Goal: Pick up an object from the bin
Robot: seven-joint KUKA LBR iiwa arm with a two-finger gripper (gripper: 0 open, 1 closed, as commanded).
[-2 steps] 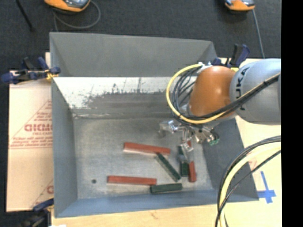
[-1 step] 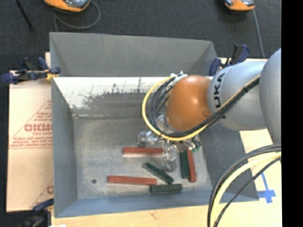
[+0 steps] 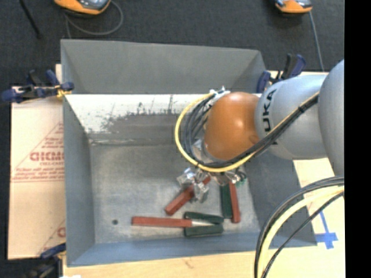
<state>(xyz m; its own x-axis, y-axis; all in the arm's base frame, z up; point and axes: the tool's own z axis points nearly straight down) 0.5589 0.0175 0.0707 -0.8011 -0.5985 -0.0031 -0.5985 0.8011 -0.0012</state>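
**Operator:** Grey metal all round, was it?

**Arm:** Grey, yes. The bin [image 3: 130, 172] had a scuffed floor and sloping walls. My claw [image 3: 195, 185] was low over the right half of that floor, towards the front wall.

**Operator:** Spread or pressed together?

**Arm:** I could not tell. My orange wrist cover [image 3: 229, 133] and the cables [image 3: 184, 133] looped round it hid the claw's upper part. What showed below was a small tangle of bright metal.

**Operator:** Holding anything?

**Arm:** Nothing I could vouch for. A short red stick [image 3: 178, 202] lay slantwise with its upper end right at the claw's tip. Whether it was pinched or only close, I could not tell.

**Operator:** Count the rest.

**Arm:** Six sticks in all, three red and three dark green. A long red stick [image 3: 155, 220] lay flat along the front wall, left of the claw and nearer the wall. A third red stick [image 3: 235, 202] lay to the claw's right, pointing away from that wall, with the first green stick [image 3: 224, 200] just beside it. The second green stick [image 3: 203, 218] and the third green stick [image 3: 203, 230] lay side by side at the long red one's right end.

**Operator:** Anything crowding you?

**Arm:** The pair on the right lay near the claw. A small dark speck [image 3: 114, 222] sat well apart, to the left.
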